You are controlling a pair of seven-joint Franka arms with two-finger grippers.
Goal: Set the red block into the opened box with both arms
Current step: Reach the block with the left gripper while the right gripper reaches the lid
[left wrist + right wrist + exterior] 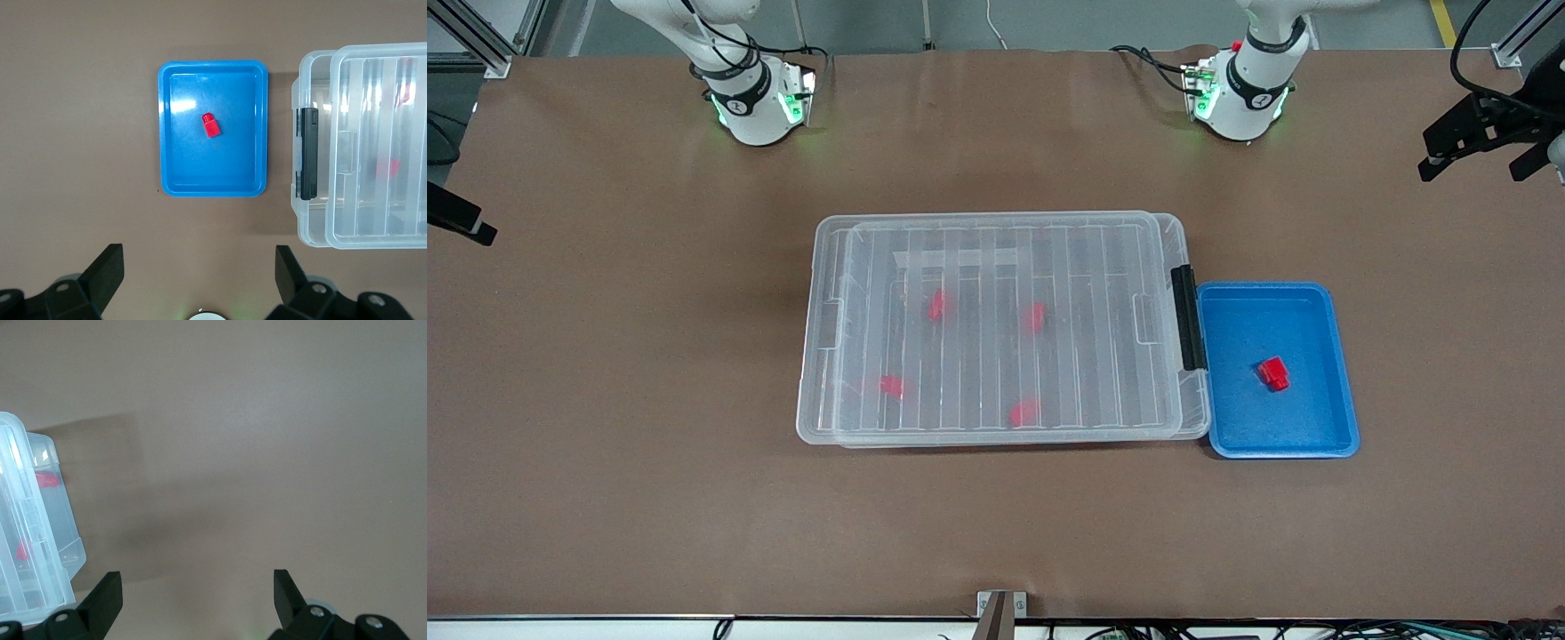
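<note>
A small red block [1274, 373] [211, 125] lies in a blue tray [1347, 391] [167, 133] at the left arm's end of the table. Beside the tray stands the clear box [816, 356] [307, 220]. Its ribbed lid [1005, 267] lies on it a little askew, and its black latch [1187, 317] [308, 153] faces the tray. Several red blocks [936, 305] show through the lid. My left gripper [1476, 164] [199, 260] hangs open and empty over bare table beside the tray. Over the table's right-arm end, my right gripper [463, 222] [197, 583] is open and empty, with a box corner [40, 540] in its view.
Brown table covering [996, 533] runs all round the box and tray. The two arm bases [751, 98] [1240, 93] stand farther from the front camera than the box. A small metal bracket [1000, 604] sits at the table's near edge.
</note>
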